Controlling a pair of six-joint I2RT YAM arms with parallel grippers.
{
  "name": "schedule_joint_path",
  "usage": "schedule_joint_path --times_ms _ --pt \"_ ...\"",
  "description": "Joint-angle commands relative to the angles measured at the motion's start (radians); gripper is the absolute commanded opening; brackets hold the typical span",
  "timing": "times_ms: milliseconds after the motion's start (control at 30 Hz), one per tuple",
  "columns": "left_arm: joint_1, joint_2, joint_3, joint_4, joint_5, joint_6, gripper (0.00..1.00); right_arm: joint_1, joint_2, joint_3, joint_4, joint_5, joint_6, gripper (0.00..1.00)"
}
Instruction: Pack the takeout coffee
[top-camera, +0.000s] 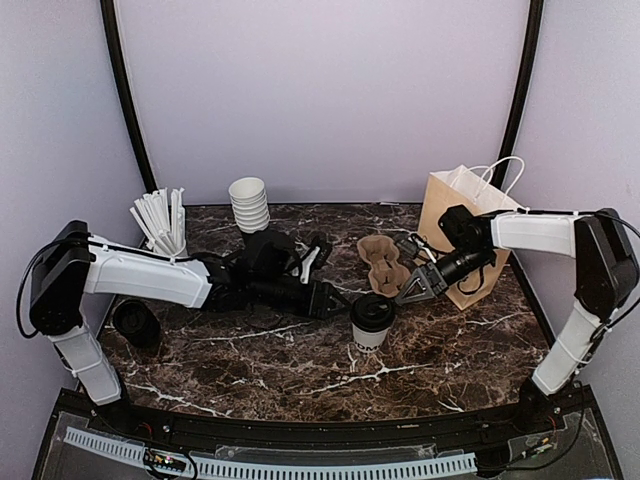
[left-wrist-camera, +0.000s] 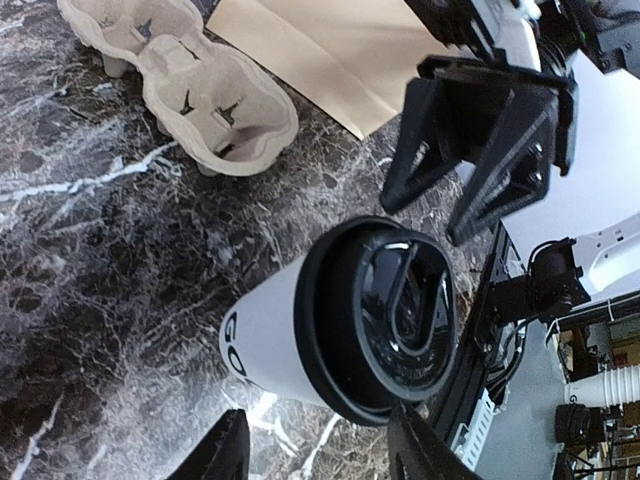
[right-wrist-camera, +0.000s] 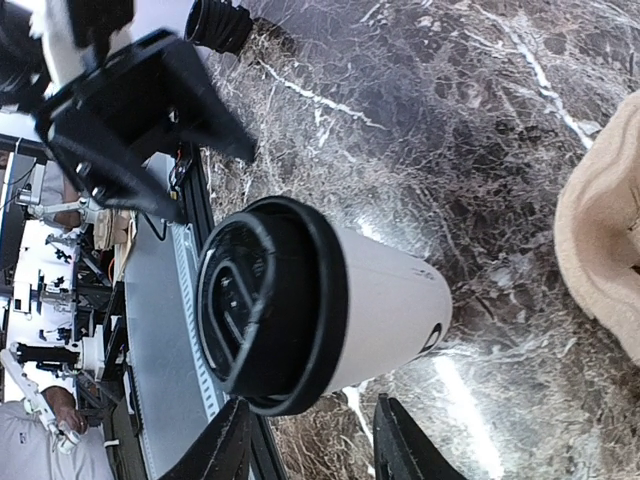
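Left gripper sits low over the table with its jaws apart and nothing between them, its tips just left of the cup. Opposite it, the right gripper also has its jaws spread and holds nothing, with its tips near the cup's upper right side. In the left wrist view the right gripper's two dark fingers stand clear of the cup and point down toward its rim.

The cup stands upright on the marble near the middle of the table, between the two grippers. It is white paper and is closed by a round black lid, so its contents cannot be seen. Dark lettering runs around it near the base.

A pulp carrier lies flat just behind the cup, and its round wells show bare cardboard. To the right of it a brown paper bag with white handles stands upright, its inside hidden from every view. At the far edge is a stack of lidless white cups nested together. Further left, white sticks fan out of another white holder.
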Motion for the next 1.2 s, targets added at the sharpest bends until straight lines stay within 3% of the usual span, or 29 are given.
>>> schedule_joint_path --times_ms 0,367,733,1167 --pt "-0.024 -0.047 -0.043 -0.001 0.045 -0.029 0.50 -0.011 0.057 0.046 0.002 -0.022 0.002 0.43" --pt "-0.034 0.055 -0.035 0.175 0.143 -0.113 0.50 -0.010 0.084 0.057 -0.018 -0.036 -0.006 0.46" --pt "-0.033 0.117 -0.008 0.136 0.129 -0.113 0.49 -0.004 0.103 0.050 -0.013 -0.039 -0.003 0.47" --pt "-0.007 0.167 -0.017 0.062 0.113 -0.185 0.45 -0.003 0.180 0.040 0.025 0.061 0.074 0.43"
